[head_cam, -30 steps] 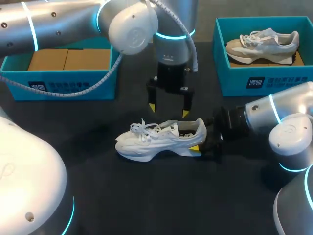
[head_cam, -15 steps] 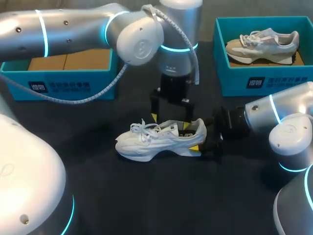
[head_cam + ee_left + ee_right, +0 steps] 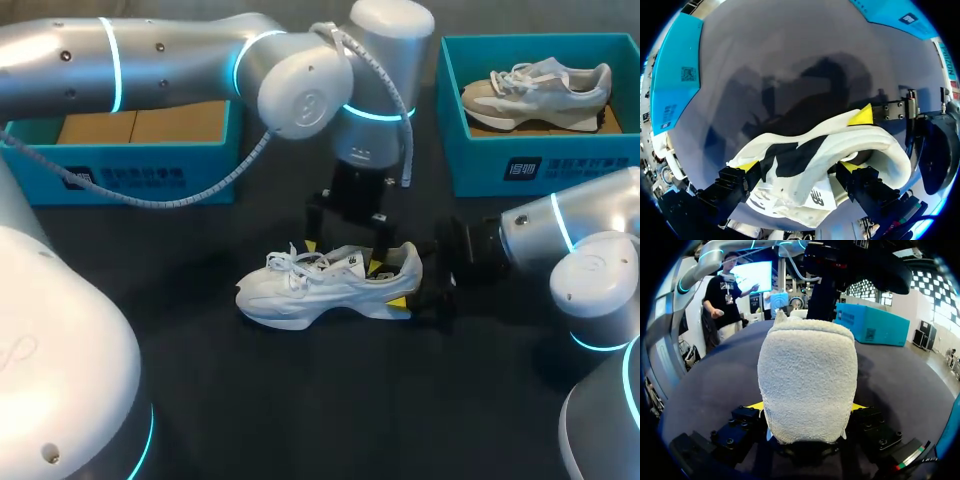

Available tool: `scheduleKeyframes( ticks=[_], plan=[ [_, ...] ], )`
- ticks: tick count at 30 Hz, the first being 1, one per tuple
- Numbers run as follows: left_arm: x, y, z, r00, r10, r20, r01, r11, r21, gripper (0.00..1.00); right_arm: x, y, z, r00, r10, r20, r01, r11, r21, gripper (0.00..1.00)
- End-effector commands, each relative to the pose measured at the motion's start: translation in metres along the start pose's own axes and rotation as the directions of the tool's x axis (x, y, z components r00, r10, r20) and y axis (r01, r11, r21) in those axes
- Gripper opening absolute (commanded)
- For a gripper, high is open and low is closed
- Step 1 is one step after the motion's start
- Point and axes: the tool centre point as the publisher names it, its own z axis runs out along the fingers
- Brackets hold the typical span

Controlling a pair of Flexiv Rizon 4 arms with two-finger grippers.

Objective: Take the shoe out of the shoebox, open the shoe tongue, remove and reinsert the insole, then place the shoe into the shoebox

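Shoe (image 3: 325, 285) out on the desk (image 3: 250, 400), its back end clamped between the right fingers (image 3: 398, 303), left fingers (image 3: 746, 165) spread wide astride its opening: looks like the tongue-opening step, next needs a tip hooking the tongue (image 3: 348, 262) forward.

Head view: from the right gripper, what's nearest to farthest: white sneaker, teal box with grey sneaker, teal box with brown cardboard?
1. White sneaker, heel in the right gripper.
2. Teal box with grey sneaker, back right.
3. Teal box with brown cardboard, back left.
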Motion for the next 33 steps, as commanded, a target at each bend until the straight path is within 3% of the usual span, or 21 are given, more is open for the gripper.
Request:
scheduleKeyframes(
  ticks=[1, 16, 24, 26, 27, 33],
  plan=[
    [0.001, 0.002, -0.002, 1.0, -0.01, 0.02, 0.01, 1.0, 0.0, 1.0, -0.003, -0.001, 0.005, 1.0, 0.001, 0.0, -0.001, 1.0, 0.007, 0.0],
    [-0.027, 0.044, -0.015, 0.989, -0.148, 0.029, 0.147, 0.989, 0.035, 1.0, -0.003, -0.001, 0.005, 1.0, 0.001, 0.0, -0.001, 1.0, 0.007, 0.0],
    [-0.04, 0.055, -0.017, 0.981, -0.193, 0.0, 0.193, 0.98, 0.056, 1.0, -0.003, -0.001, 0.005, 1.0, 0.001, 0.0, -0.001, 1.0, 0.007, 0.0],
    [-0.042, 0.057, -0.018, 0.98, -0.197, -0.009, 0.197, 0.978, 0.06, 0.56, -0.003, -0.001, 0.005, 1.0, 0.001, 0.0, -0.001, 1.0, 0.007, 0.0],
    [-0.042, 0.057, -0.018, 0.98, -0.199, -0.012, 0.199, 0.978, 0.062, 0.49, -0.003, -0.001, 0.005, 1.0, 0.001, 0.0, -0.001, 1.0, 0.007, 0.0],
    [-0.041, 0.055, -0.019, 0.978, -0.206, -0.039, 0.208, 0.976, 0.068, 0.44, -0.003, -0.001, 0.005, 1.0, 0.001, 0.0, -0.001, 1.0, 0.007, 0.0]
  ],
)
